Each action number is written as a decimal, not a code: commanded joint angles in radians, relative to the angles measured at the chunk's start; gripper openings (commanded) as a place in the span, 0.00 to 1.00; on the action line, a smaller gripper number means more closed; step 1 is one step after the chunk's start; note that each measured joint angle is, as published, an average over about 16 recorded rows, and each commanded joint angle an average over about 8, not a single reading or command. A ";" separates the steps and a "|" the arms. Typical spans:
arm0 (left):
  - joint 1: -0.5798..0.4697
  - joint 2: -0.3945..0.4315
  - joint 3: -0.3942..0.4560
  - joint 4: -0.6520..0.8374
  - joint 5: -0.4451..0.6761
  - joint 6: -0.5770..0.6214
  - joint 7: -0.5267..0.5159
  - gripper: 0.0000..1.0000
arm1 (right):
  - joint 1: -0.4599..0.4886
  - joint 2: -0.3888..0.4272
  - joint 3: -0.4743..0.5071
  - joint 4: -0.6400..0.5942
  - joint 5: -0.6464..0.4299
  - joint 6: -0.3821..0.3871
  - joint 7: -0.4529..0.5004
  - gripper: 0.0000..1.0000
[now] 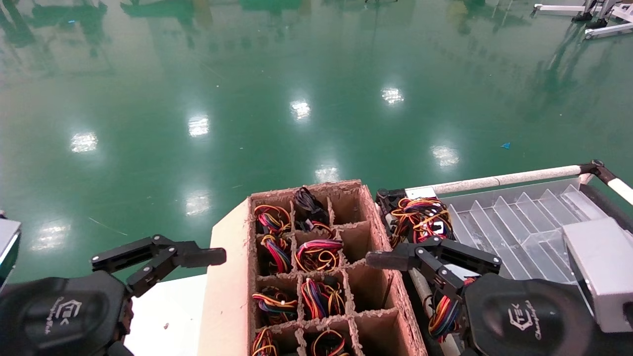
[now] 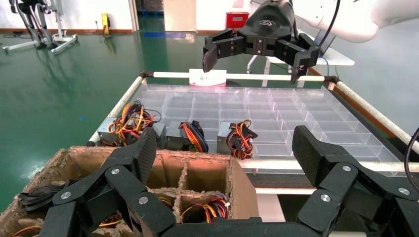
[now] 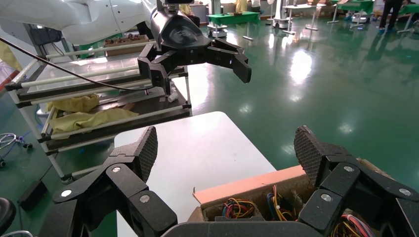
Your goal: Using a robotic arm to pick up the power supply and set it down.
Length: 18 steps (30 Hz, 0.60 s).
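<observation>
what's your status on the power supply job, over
Right gripper jaws open, empty, over box edge beside tray. Left gripper open, idle left of box. Power supply on tray, ungrasped. Nothing blocking.

A glossy green floor (image 1: 306, 74) fills the room, mirroring bright ceiling lights (a small blue scrap lies on it). White walls (image 2: 79, 12) stand behind, and a metal shelf rack (image 3: 99, 106) holds yellow cloths (image 3: 81, 113).

Rough-edged brown cardboard box (image 1: 381, 232), clear glossy plastic tray (image 1: 519, 222), shiny green floor (image 1: 296, 74), matt black tools
</observation>
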 commanded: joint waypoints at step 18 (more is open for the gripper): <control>0.000 0.000 0.000 0.000 0.000 0.000 0.000 0.00 | 0.000 0.000 0.000 0.000 0.000 0.000 0.000 1.00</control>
